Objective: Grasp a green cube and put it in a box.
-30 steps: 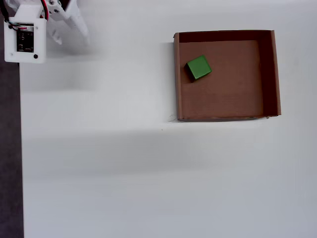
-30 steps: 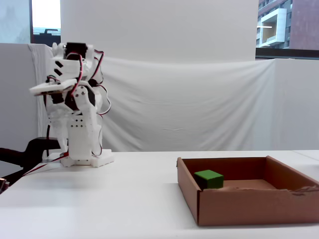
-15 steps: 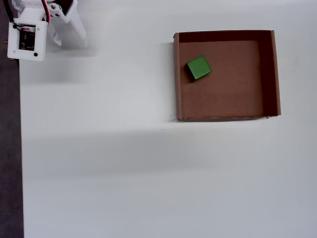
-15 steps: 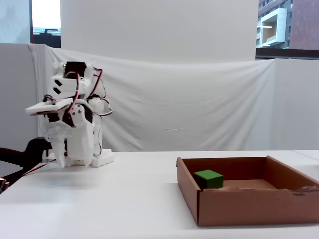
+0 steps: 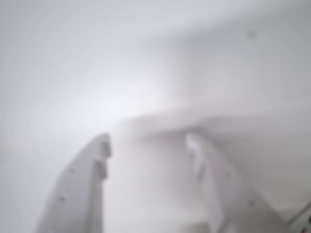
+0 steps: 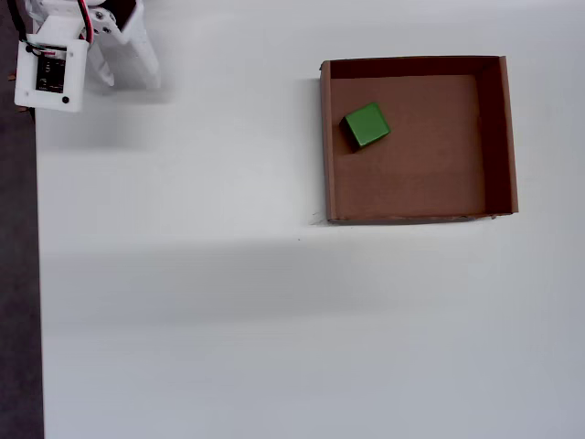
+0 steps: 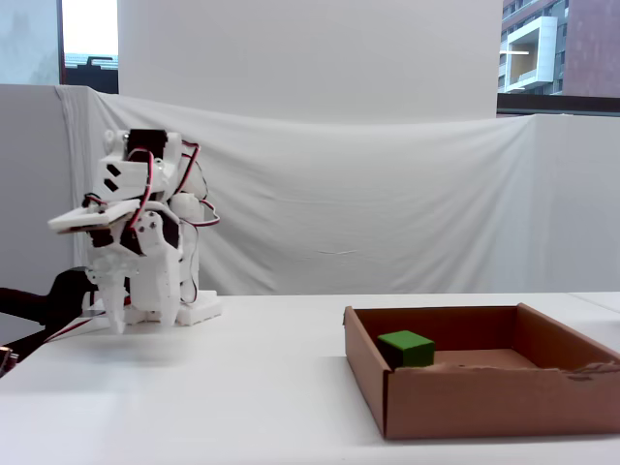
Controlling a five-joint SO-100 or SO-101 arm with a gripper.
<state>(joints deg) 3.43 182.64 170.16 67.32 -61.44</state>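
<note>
The green cube (image 6: pixel 366 125) lies inside the brown cardboard box (image 6: pixel 492 137), near its far-left corner in the overhead view. In the fixed view the cube (image 7: pixel 406 348) rests on the floor of the box (image 7: pixel 465 397) by its left wall. My gripper (image 6: pixel 123 78) is folded back at the arm's base at the top left, far from the box. It points down over the table in the fixed view (image 7: pixel 140 315). The wrist view is blurred; its two white fingers (image 5: pixel 97 160) stand apart with nothing between them. The gripper (image 5: pixel 148 143) is open and empty.
The white arm base (image 7: pixel 184 310) stands at the table's left end. A dark strip (image 6: pixel 16 274) runs along the table's left edge in the overhead view. A white cloth backdrop (image 7: pixel 387 194) hangs behind the table.
</note>
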